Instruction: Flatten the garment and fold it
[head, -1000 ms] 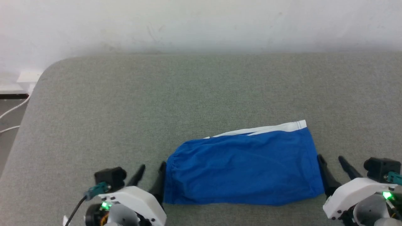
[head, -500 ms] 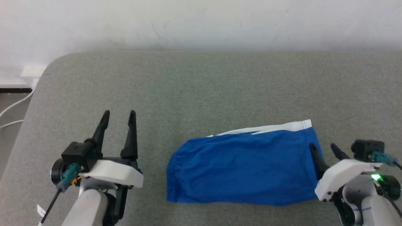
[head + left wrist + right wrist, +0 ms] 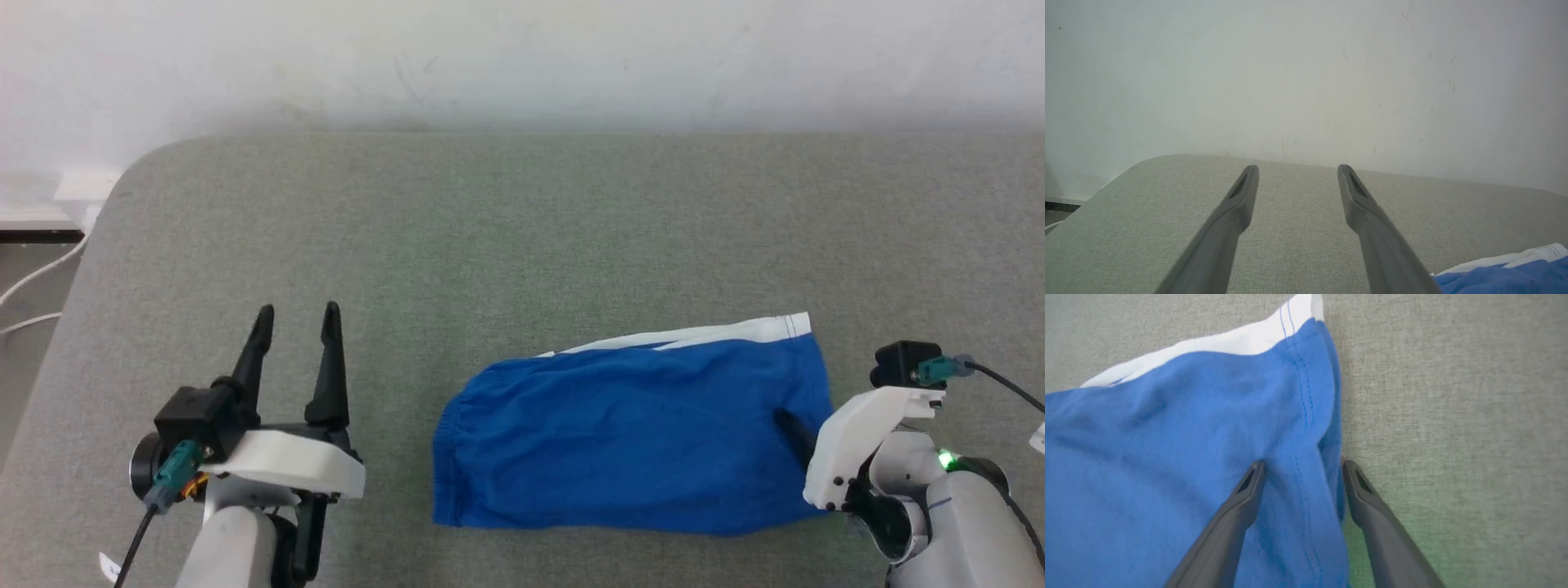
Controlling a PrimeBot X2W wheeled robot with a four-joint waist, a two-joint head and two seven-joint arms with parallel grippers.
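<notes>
The left gripper (image 3: 298, 313) stood spread wide, holding nothing, over the grey padded surface (image 3: 506, 220), apart from the garment (image 3: 629, 433). The garment lay flat at centre-right with its white band at the far edge. The right gripper (image 3: 1303, 465), jaws wide, straddled the garment's right hem. In the head view its white housing hid most of its fingers (image 3: 790, 426), and contact with the cloth was unclear.

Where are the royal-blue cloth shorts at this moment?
In the head view the royal-blue cloth shorts lie right of centre on the grey fabric surface. The open right gripper straddles their right hem; the open left gripper stands apart on their left.
</notes>
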